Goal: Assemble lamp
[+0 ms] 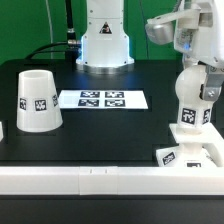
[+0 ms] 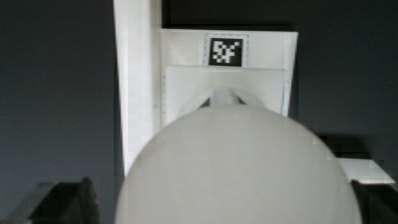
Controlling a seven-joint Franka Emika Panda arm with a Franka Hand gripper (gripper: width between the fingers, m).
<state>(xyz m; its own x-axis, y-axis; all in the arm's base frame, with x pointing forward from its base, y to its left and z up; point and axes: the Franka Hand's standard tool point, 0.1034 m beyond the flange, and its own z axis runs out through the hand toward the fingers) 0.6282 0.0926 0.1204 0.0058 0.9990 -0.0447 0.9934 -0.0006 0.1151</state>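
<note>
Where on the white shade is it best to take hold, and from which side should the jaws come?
Probably the narrow upper end of the shade, from straight above. It stands upright, wide end down on the table, with nothing touching it, and its walls taper upward, so the top should fit the jaws best.

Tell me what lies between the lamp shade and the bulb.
The marker board lies between the shade and the bulb, shown in the exterior view.
</note>
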